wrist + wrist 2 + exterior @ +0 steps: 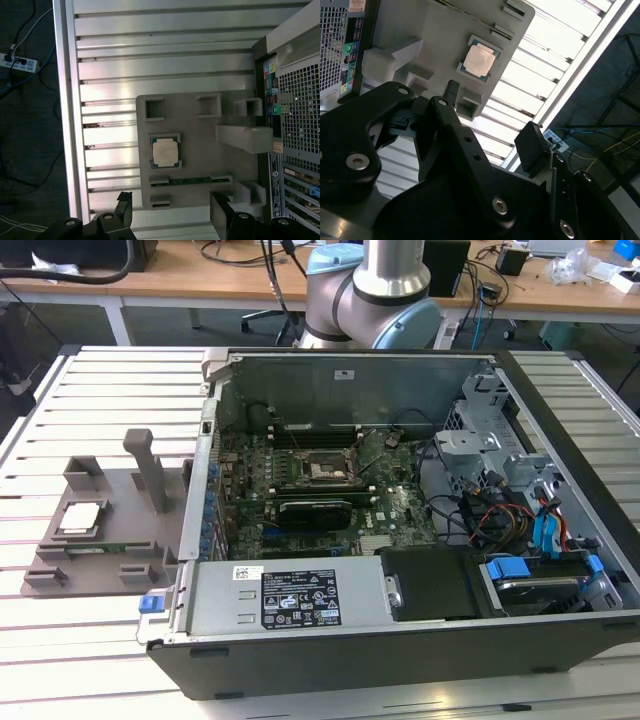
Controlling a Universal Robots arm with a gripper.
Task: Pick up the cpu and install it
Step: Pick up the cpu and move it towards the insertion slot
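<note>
On one grey tray [200, 165] lies one cpu [164, 152]; two fingers [124, 210] gape wide, empty

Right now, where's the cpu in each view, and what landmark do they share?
Exterior view: the cpu lies on the grey tray, on the exterior view's left of the computer case.
First wrist view: the cpu sits in the grey tray's square recess.
Second wrist view: the cpu sits in the same recess of the grey tray.
Shared landmark: the tray's upright post.
</note>
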